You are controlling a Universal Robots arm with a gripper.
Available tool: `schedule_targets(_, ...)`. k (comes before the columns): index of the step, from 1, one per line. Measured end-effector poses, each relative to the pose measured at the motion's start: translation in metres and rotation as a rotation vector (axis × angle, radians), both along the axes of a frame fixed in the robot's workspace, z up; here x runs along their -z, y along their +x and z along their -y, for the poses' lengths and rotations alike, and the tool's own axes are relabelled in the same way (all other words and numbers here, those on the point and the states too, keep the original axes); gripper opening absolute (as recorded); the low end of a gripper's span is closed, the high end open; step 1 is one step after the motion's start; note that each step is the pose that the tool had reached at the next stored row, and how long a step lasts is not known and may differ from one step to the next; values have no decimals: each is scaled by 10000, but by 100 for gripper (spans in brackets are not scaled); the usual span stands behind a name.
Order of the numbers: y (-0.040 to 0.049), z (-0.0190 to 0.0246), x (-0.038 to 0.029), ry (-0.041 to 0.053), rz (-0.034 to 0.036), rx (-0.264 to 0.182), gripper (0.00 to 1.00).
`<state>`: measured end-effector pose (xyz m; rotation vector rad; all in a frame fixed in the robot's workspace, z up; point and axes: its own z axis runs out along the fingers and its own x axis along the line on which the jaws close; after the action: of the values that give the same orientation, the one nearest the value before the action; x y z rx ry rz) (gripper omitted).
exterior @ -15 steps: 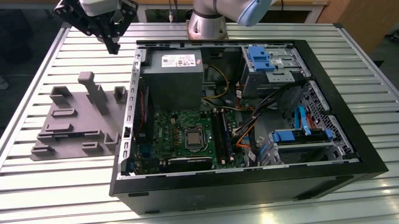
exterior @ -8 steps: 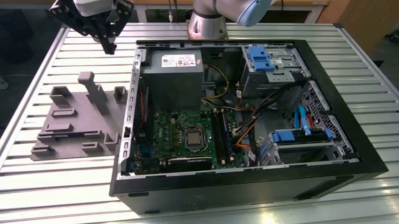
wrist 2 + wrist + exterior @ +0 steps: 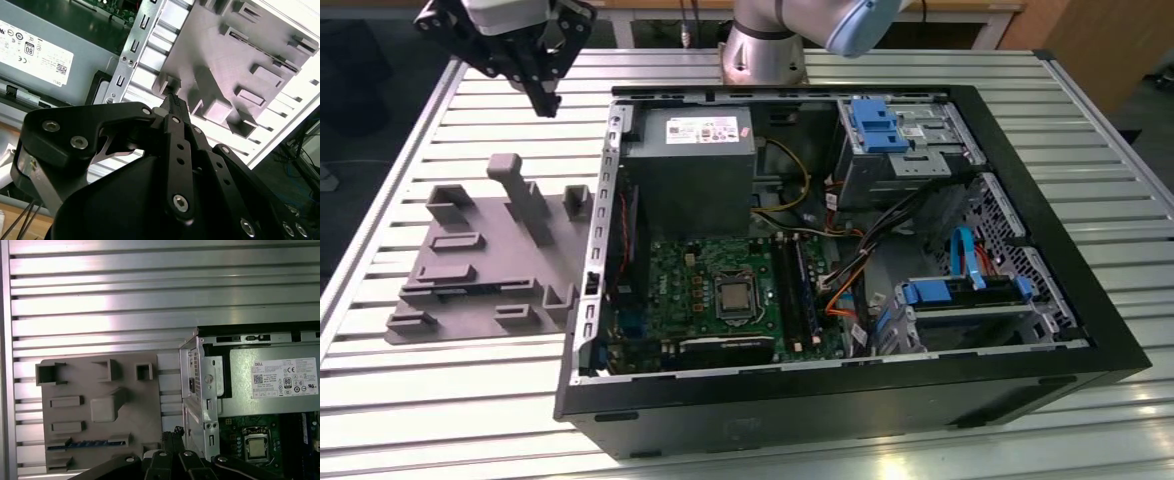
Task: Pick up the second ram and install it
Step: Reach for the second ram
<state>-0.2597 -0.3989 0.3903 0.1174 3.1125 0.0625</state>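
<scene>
In the first wrist view the second ram [image 3: 85,444] is seen edge-on as a thin, dark blue-green strip, seated in a long slot of the grey holder [image 3: 130,415]. The holder lies on the ribbed metal surface [image 3: 150,290] just beside the open computer case [image 3: 200,390]. In the exterior view the pincer [image 3: 550,103] is shown hanging over the surface beyond the holder's far end, apart from it, and the power-supply box [image 3: 687,170] and motherboard [image 3: 687,285] are seen inside the case. In the second wrist view the fingers [image 3: 177,140] are seen closed to a narrow tip, with nothing held.
</scene>
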Motion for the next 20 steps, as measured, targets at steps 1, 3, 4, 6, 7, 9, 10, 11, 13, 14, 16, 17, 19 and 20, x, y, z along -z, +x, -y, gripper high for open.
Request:
schedule_targets(1,-11,0,0,0,-1,1,11)
schedule_targets(3,-31,0,1,0,0,1,11)
schedule_targets(4,-42,0,1,-1,-1,0,11)
schedule_targets(6,-66,0,2,0,0,0,11)
schedule_targets(7,-77,0,3,0,0,1,11)
schedule_targets(9,-99,0,4,0,0,1,11)
schedule_targets(10,-109,0,4,0,0,1,11)
schedule_targets(11,-118,0,4,0,0,1,11)
schedule_targets(13,-136,0,5,0,0,0,11)
schedule_targets(14,-144,0,6,0,0,0,11)
schedule_targets(16,-160,0,7,0,0,0,11)
schedule_targets(17,-167,0,7,-1,0,0,11)
schedule_targets(19,-182,0,10,0,0,0,11)
schedule_targets(20,-188,0,12,1,1,0,11)
